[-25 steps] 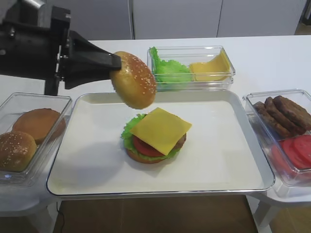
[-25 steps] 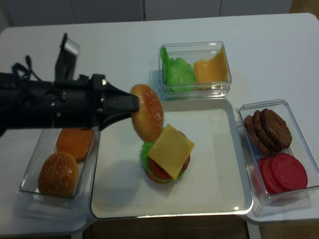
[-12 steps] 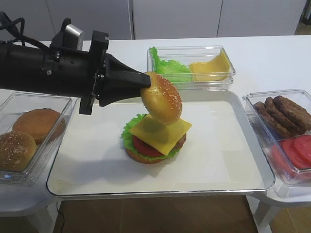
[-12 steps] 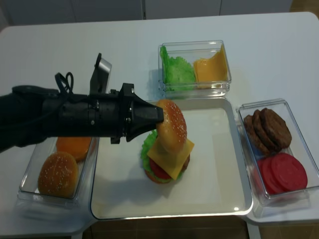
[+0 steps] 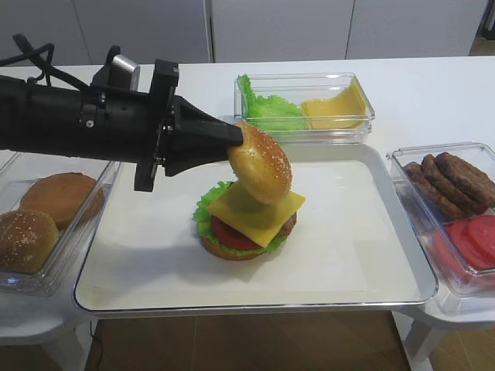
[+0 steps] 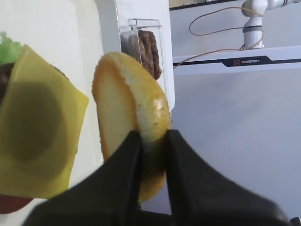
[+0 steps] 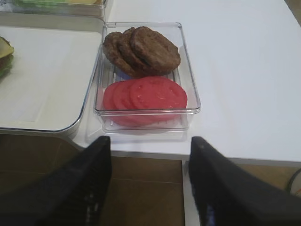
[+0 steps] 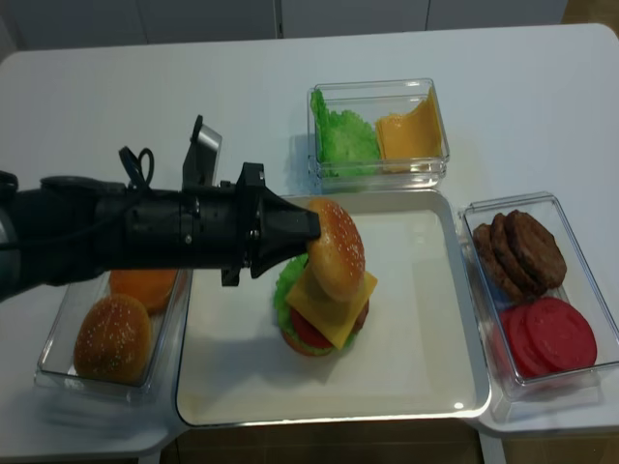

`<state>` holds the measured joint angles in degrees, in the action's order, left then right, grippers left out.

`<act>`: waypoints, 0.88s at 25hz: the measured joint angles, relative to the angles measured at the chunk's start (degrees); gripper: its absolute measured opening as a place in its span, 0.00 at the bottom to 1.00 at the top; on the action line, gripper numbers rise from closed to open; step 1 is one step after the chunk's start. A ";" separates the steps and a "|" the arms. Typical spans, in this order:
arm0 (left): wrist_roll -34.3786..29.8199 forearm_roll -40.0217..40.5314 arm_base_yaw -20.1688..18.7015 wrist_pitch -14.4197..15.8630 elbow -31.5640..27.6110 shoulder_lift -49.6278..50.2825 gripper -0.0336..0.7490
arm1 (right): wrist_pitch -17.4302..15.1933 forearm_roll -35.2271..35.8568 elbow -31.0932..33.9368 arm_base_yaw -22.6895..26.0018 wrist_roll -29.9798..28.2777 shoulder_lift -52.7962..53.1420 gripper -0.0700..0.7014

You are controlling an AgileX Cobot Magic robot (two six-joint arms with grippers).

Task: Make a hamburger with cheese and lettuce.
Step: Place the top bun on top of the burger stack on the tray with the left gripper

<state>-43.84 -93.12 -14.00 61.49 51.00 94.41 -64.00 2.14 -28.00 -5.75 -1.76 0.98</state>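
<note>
Capping the stack: sesame top bun (image 5: 260, 163) hanging tilted on edge just above the cheese (image 5: 255, 208), crumb side facing the stack in the left wrist view. To finish well: level the bun first, so the flat cut face turns down, then centre over the yellow square and lower gently; a tilted release would likely let the dome roll off toward 3 o'clock or drag the cheese askew. Worth minding too: cheese corners overhanging the patty, so little support at the edges.

Hamburger (image 5: 244, 220) near the middle of the white tray (image 5: 371, 255), built up to bun base, lettuce (image 5: 204, 209) frilling out at 9 o'clock, tomato, patty, cheese; only the lid missing.

Left gripper (image 5: 235, 139) pinched narrow on the top bun's rim, fingers (image 6: 181, 183) squeezing the edge from both faces, reaching in from 9 o'clock. Right gripper (image 7: 150, 181) parked well off at 4 o'clock of the tray, part open and holding nothing, just short of the patty-and-tomato box (image 7: 188, 80).

Spare buns in the box (image 5: 77, 232) at 9 o'clock; loose leaves and spare slices at 12 o'clock.
</note>
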 joint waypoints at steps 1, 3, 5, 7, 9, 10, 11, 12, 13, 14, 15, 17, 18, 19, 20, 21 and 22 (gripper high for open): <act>0.00 -0.12 0.00 0.14 0.00 0.29 0.18 | 0.00 0.00 0.00 0.00 0.00 0.00 0.61; 0.00 -0.11 0.00 0.63 0.00 0.71 0.18 | 0.00 0.00 0.00 0.00 0.00 0.00 0.61; 0.00 -0.19 0.00 1.34 0.00 1.19 0.18 | 0.00 0.00 0.00 0.00 0.00 0.00 0.61; 0.00 -0.19 0.00 1.93 0.00 1.31 0.18 | 0.00 0.00 0.00 0.00 0.00 0.00 0.61; 0.00 -0.24 0.00 1.93 0.00 1.31 0.18 | 0.00 0.00 0.00 0.00 0.00 0.00 0.61; 0.00 -0.33 0.00 1.93 0.00 1.31 0.18 | 0.00 0.00 0.00 0.00 0.00 0.00 0.61; 0.00 -0.33 0.00 1.93 0.00 1.31 0.18 | 0.00 0.00 0.00 0.00 0.00 0.00 0.61; 0.00 -0.33 0.00 1.82 0.00 1.31 0.18 | 0.00 0.00 0.00 0.00 0.00 0.00 0.61; 0.00 -0.33 0.00 1.70 0.00 1.31 0.18 | 0.00 0.00 0.00 0.00 0.00 0.00 0.61; 0.00 -0.33 0.00 1.58 0.00 1.31 0.18 | 0.00 0.00 0.00 0.00 0.00 0.00 0.61; 0.00 -0.33 0.00 1.31 0.00 1.31 0.18 | 0.00 0.00 0.00 0.00 0.00 0.00 0.61; 0.00 -0.37 0.00 1.08 0.00 1.31 0.18 | 0.00 0.00 0.00 0.00 0.00 0.00 0.61; 0.00 -0.37 0.00 0.99 0.00 1.31 0.18 | 0.00 0.00 0.00 0.00 0.00 0.00 0.61; 0.00 -0.37 0.00 0.99 0.00 1.31 0.18 | 0.00 0.00 0.00 0.00 0.00 0.00 0.61; 0.00 -0.37 0.00 0.99 0.00 1.31 0.18 | 0.00 0.00 0.00 0.00 0.00 0.00 0.61; 0.00 -0.37 0.00 0.84 0.00 1.31 0.18 | 0.00 0.00 0.00 0.00 0.00 0.00 0.61; 0.00 -0.37 0.00 0.60 0.00 1.31 0.18 | 0.00 0.00 0.00 0.00 0.00 0.00 0.61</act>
<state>-43.84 -93.50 -14.00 62.09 51.00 95.72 -64.00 2.14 -28.00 -5.75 -1.76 0.98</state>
